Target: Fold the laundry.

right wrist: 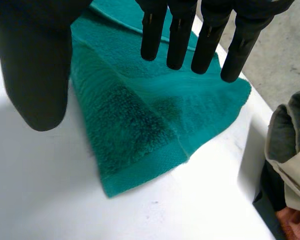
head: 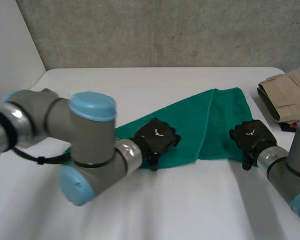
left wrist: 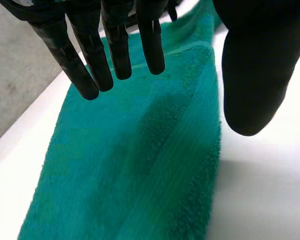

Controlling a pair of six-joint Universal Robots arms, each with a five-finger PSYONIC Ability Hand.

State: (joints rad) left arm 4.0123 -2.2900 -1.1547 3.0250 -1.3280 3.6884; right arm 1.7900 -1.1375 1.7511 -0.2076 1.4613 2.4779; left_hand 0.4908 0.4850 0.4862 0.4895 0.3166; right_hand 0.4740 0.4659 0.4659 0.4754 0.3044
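Observation:
A green towel [head: 210, 122] lies on the white table [head: 190, 205], folded into a long band with a crease nearer its right end. My left hand [head: 156, 137] hovers over the towel's left half, close to its near edge. In the left wrist view its fingers [left wrist: 110, 55] are straight and apart from the thumb [left wrist: 255, 75], above the towel [left wrist: 140, 160], holding nothing. My right hand [head: 251, 136] is over the towel's right near corner. Its fingers [right wrist: 190, 35] and thumb [right wrist: 35, 65] are spread above the towel [right wrist: 140, 115], empty.
A pile of folded clothes, beige on top [head: 289, 95], sits at the table's right edge; the same pile [right wrist: 290, 155] lies just beyond the towel's end in the right wrist view. A grey wall [head: 155, 30] stands behind the table. The left arm's elbow [head: 85, 150] reaches over the table's near left.

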